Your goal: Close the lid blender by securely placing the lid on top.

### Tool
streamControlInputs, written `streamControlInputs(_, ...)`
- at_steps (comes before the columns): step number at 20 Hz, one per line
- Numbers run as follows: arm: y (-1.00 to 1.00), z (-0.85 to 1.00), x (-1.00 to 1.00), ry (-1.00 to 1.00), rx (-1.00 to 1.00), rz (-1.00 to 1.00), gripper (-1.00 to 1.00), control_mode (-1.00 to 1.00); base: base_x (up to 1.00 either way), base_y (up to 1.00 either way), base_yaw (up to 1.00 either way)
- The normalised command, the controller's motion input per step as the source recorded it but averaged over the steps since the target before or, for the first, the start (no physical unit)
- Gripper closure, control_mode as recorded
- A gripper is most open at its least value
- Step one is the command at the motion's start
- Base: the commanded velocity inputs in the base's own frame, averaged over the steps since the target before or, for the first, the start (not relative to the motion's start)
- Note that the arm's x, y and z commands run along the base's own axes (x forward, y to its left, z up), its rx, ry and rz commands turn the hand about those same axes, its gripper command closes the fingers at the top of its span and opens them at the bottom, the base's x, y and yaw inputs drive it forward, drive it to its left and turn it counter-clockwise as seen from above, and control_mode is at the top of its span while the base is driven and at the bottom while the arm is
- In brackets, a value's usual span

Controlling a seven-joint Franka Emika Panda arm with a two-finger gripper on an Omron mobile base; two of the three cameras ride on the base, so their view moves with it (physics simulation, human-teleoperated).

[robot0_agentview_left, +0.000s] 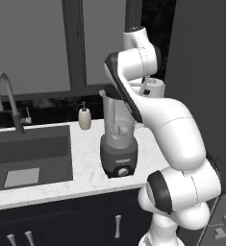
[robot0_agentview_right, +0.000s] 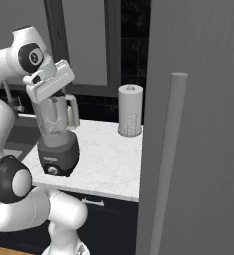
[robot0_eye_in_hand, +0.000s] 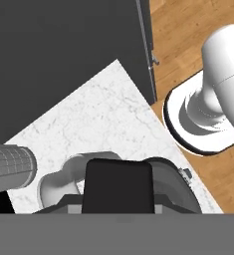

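Observation:
The blender point(robot0_agentview_left: 117, 144) stands on the marble counter, a clear tapered jar with a side handle on a dark grey base with a front knob point(robot0_agentview_right: 56, 139). My gripper point(robot0_agentview_right: 53, 94) hangs just over the jar's mouth, its white hand tilted above the rim. Looking down in the hand view, the black lid point(robot0_eye_in_hand: 118, 184) sits between the fingers, covering most of the jar. The jar's handle point(robot0_eye_in_hand: 54, 184) and the dark base point(robot0_eye_in_hand: 175, 187) stick out on either side of it. Whether the lid touches the rim cannot be told.
A white ribbed cylinder point(robot0_agentview_right: 130, 117) stands at the back of the counter, right of the blender. A beige soap bottle point(robot0_agentview_left: 84, 116), the sink point(robot0_agentview_left: 28, 153) and the faucet point(robot0_agentview_left: 8, 96) lie to the left. A tall dark cabinet panel point(robot0_agentview_right: 198, 124) rises close on the right.

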Motion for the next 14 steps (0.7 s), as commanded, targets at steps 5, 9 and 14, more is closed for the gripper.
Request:
streamControlInputs(5, 0.03, -0.08, 0.09, 0.0, -0.04, -0.21, 1.0, -1.0, 0.0, 0.0, 0.0)
streamControlInputs(9, 0.2, -0.14, 0.0, 0.0, -0.04, -0.16, 1.0, -1.0, 0.0, 0.0, 0.0)
streamControlInputs(14, 0.28, -0.2, 0.0, 0.0, -0.04, -0.13, 1.0, -1.0, 0.0, 0.0, 0.0)
